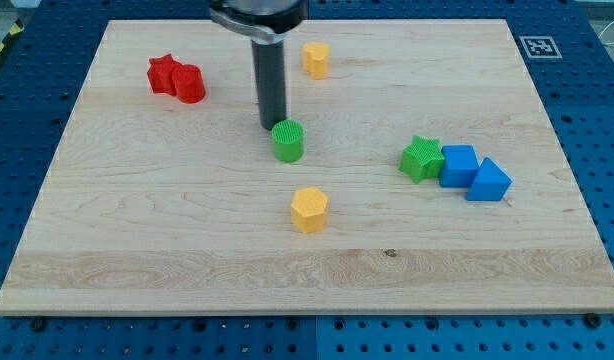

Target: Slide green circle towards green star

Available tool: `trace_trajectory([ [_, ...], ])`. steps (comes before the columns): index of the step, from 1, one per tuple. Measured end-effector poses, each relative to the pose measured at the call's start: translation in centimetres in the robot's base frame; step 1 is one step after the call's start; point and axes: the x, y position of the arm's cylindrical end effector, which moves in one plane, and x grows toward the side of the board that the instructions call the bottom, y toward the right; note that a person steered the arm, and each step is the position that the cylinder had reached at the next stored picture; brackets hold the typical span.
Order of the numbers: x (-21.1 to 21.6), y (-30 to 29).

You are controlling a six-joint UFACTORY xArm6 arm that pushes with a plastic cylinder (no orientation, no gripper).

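The green circle [288,141] is a short green cylinder near the middle of the wooden board. The green star [422,158] lies to its right, touching a blue cube. My tip [271,126] is at the lower end of the dark rod, right at the circle's upper left edge, touching or nearly touching it.
A blue cube [458,165] and a blue triangular block [488,182] sit just right of the green star. A yellow hexagon [309,209] lies below the circle. Another yellow block [316,59] is near the top. A red star [164,74] and red cylinder [190,84] sit at upper left.
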Motion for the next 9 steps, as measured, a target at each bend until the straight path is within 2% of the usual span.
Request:
trace_trajectory([
  [1,0.5,-2.9],
  [2,1.8,-2.7],
  [5,2.8,3.9],
  [6,2.9,1.7],
  [7,5.1,0.6],
  [9,6.2,3.9],
])
